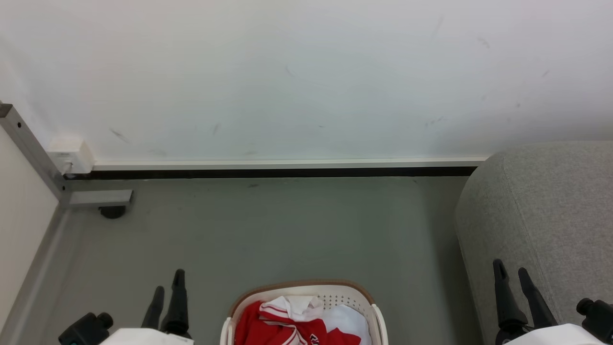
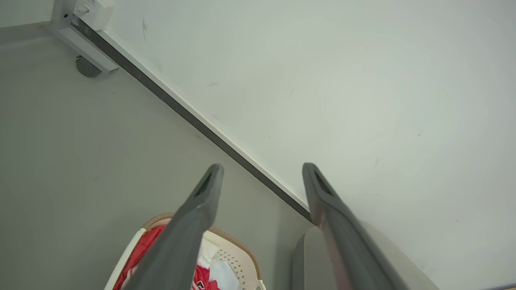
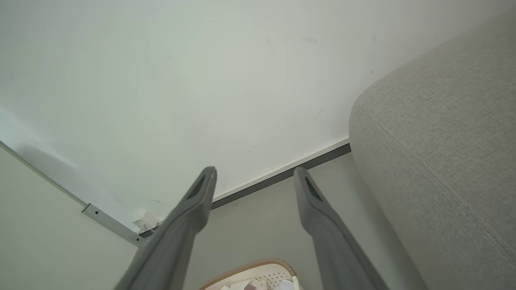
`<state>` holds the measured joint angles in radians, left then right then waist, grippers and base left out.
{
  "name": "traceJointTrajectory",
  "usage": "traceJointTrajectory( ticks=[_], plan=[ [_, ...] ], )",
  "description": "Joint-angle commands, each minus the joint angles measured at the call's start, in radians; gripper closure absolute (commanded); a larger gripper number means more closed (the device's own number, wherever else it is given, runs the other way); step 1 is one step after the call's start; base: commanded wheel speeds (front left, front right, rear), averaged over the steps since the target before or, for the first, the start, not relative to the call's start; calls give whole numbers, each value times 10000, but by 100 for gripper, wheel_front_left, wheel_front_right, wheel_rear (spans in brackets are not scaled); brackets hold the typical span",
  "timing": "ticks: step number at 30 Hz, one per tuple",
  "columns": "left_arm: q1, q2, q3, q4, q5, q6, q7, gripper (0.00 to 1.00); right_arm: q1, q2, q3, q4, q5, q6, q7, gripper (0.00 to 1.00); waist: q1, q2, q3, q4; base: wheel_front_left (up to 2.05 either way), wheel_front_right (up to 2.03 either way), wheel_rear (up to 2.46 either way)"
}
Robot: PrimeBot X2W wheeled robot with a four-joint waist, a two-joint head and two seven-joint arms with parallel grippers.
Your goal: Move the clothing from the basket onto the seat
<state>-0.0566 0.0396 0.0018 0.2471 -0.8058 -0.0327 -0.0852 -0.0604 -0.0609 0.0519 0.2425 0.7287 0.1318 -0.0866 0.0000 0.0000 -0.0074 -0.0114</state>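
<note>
clothing (image 1: 282, 326): red with white stripes, bunched in the basket at the bottom centre of the head view. The frame edge cuts off its lower part. None is on the seat.
white fabric (image 1: 347, 318): lies beside the red, against the basket's right wall. Cannot tell if it is a separate garment.
basket (image 1: 301, 286): cream with a brown rim, standing on the floor (image 1: 287, 230) between the two grippers. A strip of floor separates it from the seat.
seat (image 1: 550, 206): grey, on the robot's right. The part in view is bare and its near corner is rounded.
left gripper (image 1: 169, 281): fingers spread and empty, left of the basket and not touching it.
right gripper (image 1: 510, 267): fingers spread and empty, in front of the seat's side.
stage: likely the very start, nothing grasped yet.
risk, partial grab: pinching only a top fold could drag tangled pieces over the rim and onto the floor.
risk, basket snag: a fingertip caught in the perforated wall or under the rim could tip or slide the basket, which looks like light plastic.
risk, blind aim: much of the heap lies below the head view, so a reach could miss or go too deep.
risk, short drop: letting go over the rounded corner could let the soft cloth slip off to the floor.
risk, leftovers: the white fabric could be missed against the cream wall.
</note>
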Motion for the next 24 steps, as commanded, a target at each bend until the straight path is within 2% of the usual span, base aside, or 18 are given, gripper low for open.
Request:
traceJointTrajectory(
  ticks=[1,24],
  plan=[
    [-34,89,-3,-147,340,21,-108,0,-149,-74,22,-110,-293,-8,-94,0,0,0,0,-5,0,0,0],
    [160,116,-175,-249,3359,282,-763,0,-148,-201,400,-80,-2810,-12,-746,0,0,0,-69,-38,0,0,0]
  ],
)
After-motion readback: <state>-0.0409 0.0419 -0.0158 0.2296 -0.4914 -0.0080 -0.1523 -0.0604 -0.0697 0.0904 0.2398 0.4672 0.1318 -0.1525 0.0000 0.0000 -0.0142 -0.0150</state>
